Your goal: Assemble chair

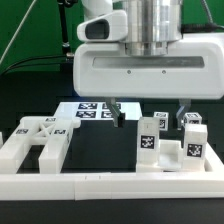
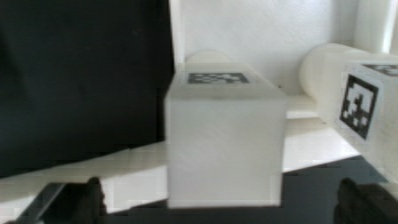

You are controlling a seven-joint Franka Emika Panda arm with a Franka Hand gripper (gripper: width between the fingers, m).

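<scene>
The pincer is spread wide. Its dark fingertips sit on either side of a small matte white plastic chair block and touch neither face. The block stands upright with a square black-and-white tag on its side. A second white chair piece, also tagged, stands just beside it. Both rest on a low white base piece toward the exterior view's right, and a larger white blocky chair frame lies at its left. A long low white border rail runs in front, with the marker board behind.
</scene>
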